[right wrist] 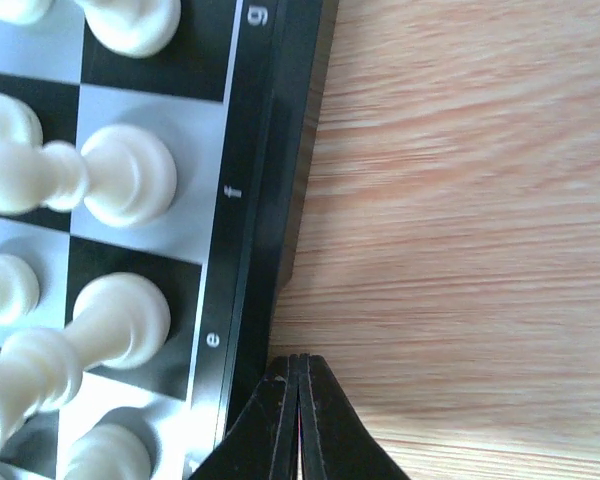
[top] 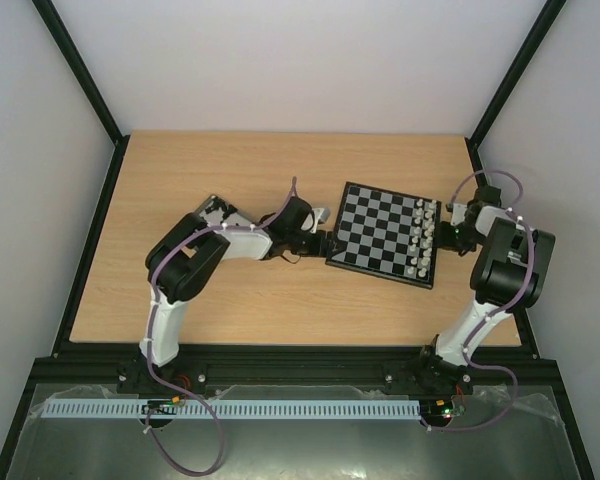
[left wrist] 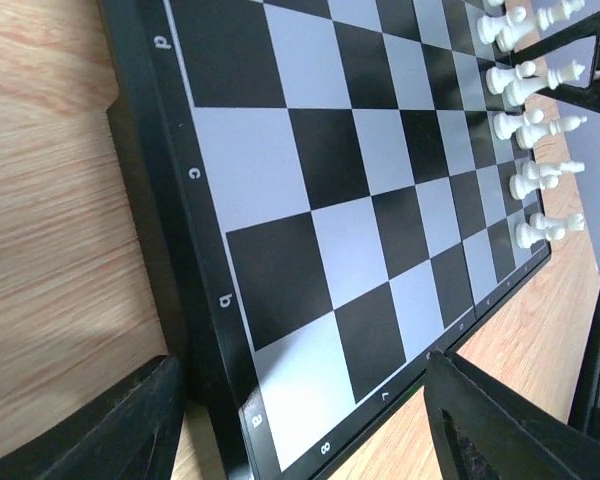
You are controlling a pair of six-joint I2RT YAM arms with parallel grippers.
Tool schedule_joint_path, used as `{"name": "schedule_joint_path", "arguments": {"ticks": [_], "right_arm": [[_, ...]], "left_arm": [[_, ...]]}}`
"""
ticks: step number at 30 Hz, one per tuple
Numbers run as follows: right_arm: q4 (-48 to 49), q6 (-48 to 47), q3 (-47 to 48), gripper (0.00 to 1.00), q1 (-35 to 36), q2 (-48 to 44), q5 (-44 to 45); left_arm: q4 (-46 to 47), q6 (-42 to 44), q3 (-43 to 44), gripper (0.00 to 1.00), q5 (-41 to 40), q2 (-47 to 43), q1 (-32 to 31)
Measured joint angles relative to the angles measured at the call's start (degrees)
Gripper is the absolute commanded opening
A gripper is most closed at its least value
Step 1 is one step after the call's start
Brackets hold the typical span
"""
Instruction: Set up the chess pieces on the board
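The chess pieces (top: 421, 238) on the board are all of the pale set, and they are stood in two files along the right-hand edge of the board (top: 380, 232), which is laid slightly askew on the desk (top: 230, 170), right of its middle. That placing is judged to be the home ranks of one side, so the pale half of the task is taken to be largely done. No black piece is seen on the board, and black pieces still lie in a tray on the desk at left, so the other half is judged not yet begun. One board is counted, with two arms and two end effectors. The pale pieces cannot be counted exactly, since they overlap in the overhead view and are cut off in both wrist views; two full files would make sixteen. The left end effector (top: 325, 243) is held spread at the board's left rim, with one corner of the board lying between its fingers (left wrist: 110, 425); nothing is pinched. It is judged to be placed there to steady or square the board. The right end effector (right wrist: 298, 400) is pressed together with nothing between its fingers, low over the desk just beside the opposite rim near the letter e; whether the rim is touched cannot be told. It is judged to serve as a pusher or stop.
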Motion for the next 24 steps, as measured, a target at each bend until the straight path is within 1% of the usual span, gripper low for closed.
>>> {"name": "schedule_joint_path", "arguments": {"ticks": [8, 12, 17, 24], "right_arm": [[-1.5, -0.8, -0.2, 0.04, 4.8, -0.3, -1.3], [-2.0, -2.5, -1.5, 0.04, 7.2, -1.2, -2.3], [-3.2, -4.7, -3.6, 0.04, 9.6, -2.8, -3.4], [-5.7, -6.5, -6.0, 0.04, 12.3, -4.8, -5.4]], "left_arm": [[-0.1, 1.2, -8.2, 0.67, -1.7, -6.4, 0.0], [-1.6, 1.8, -11.6, 0.67, -2.6, -9.8, 0.0], [-4.9, 3.2, -14.3, 0.67, -3.2, -14.7, 0.0], [-6.6, 4.5, -17.4, 0.65, -3.2, -20.0, -0.4]]}}
